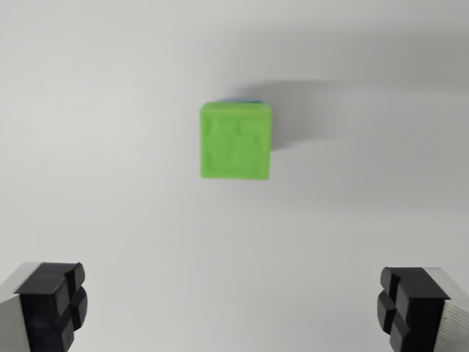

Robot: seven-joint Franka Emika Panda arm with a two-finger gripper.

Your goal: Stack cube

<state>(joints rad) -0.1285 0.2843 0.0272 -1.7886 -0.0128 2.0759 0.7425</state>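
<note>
The white table (pixel 110 110) lies bare on every side of the green cube (pixel 237 141), the only thing standing on it, with a thin blue edge (pixel 242 99) showing just behind its top. The gripper (pixel 233 308) has its two black pads spread far apart, and the gap between them is unobstructed, wider than the cube

You see a green cube (pixel 237 141) on the white counter (pixel 110 183), a thin blue edge (pixel 242 100) behind its top. The two black fingers (pixel 53 304) stand wide apart, holding nothing.
</note>
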